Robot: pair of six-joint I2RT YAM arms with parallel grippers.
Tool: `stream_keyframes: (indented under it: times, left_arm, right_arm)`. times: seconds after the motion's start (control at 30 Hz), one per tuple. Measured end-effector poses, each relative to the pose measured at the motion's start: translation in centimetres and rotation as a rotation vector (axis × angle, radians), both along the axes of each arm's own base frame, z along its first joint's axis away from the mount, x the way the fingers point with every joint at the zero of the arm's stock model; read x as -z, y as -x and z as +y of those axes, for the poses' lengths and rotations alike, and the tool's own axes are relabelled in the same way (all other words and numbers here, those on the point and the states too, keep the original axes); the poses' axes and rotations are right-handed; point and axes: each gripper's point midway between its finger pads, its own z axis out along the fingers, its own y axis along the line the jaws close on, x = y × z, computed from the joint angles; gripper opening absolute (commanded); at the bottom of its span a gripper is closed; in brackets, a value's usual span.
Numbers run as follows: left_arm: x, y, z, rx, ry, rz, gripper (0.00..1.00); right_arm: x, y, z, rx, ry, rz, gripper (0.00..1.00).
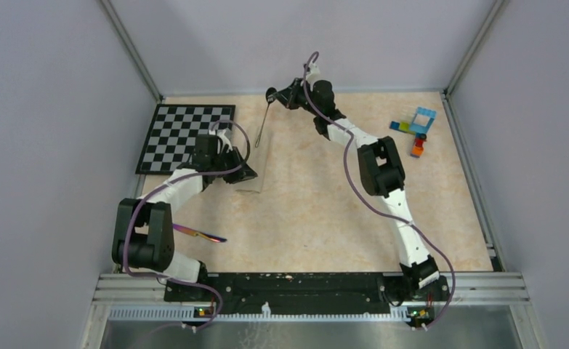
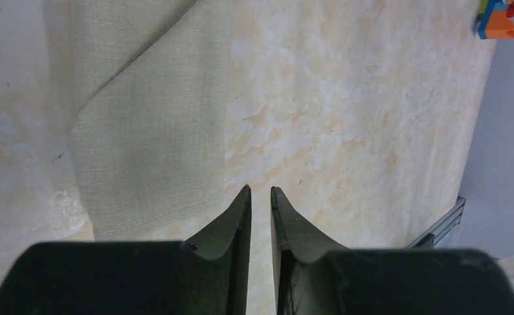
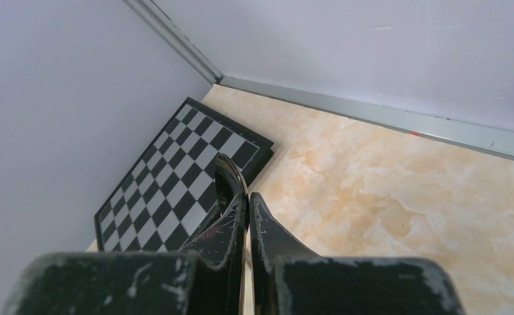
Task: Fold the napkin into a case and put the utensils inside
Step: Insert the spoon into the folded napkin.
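Starting nearest the arm bases, you are seeing a rainbow-tinted utensil (image 1: pixel 201 234) lying flat on the counter (image 1: pixel 325 211), just beside the left arm's elbow and well apart from the cloth.

Moving farther in, the case (image 2: pixel 149 138) is lying as a narrow cream strip, with its long axis running near to far and leaning a little to the right at the far end. A diagonal fold is showing across it. You cannot tell from these views which end is the open one. The left hand (image 2: pixel 260 190) is sitting at the case's near part, with the cloth edge just beside its fingertips. Its fingers are standing only narrowly apart and are holding nothing; bare counter is showing through the gap.

Farther still, the right hand (image 3: pixel 247 195) is reaching across to the far side, clamped tight on the spoon (image 3: pixel 229 176) just below its black oval bowl. The bowl is sticking out past the fingertips, and the slim handle is trailing back toward you, so its free tip is pointing at the far end of the case. That line-up looks like the relation the coming move depends on: handle and case are lying almost along one axis.

Beyond, the chequered board (image 1: pixel 183 134) is lying far left, and the toy bricks (image 1: pixel 416 127) far right.
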Motion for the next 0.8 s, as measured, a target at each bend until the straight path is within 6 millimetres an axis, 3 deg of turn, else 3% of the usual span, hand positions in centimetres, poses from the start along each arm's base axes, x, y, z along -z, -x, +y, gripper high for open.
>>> stream_keyframes:
  times: [0.23,0.33,0.57,0.8]
  left_arm:
    - [2.0,0.2,1.2,-0.051,-0.047,0.010,0.12]
    - [3.2,0.8,1.6,-0.072,-0.062,0.035,0.11]
    - [5.1,1.5,2.0,-0.098,-0.075,0.075,0.09]
    - [6.6,1.5,2.1,-0.117,-0.078,0.103,0.08]
  right_arm:
    - [3.5,-1.5,0.8,-0.007,0.049,0.044,0.00]
    - [3.6,-1.3,0.9,-0.016,0.061,0.040,0.00]
    - [4.4,-0.5,1.7,-0.043,0.083,0.036,0.00]
    - [8.9,1.5,2.5,-0.068,0.132,0.119,0.00]
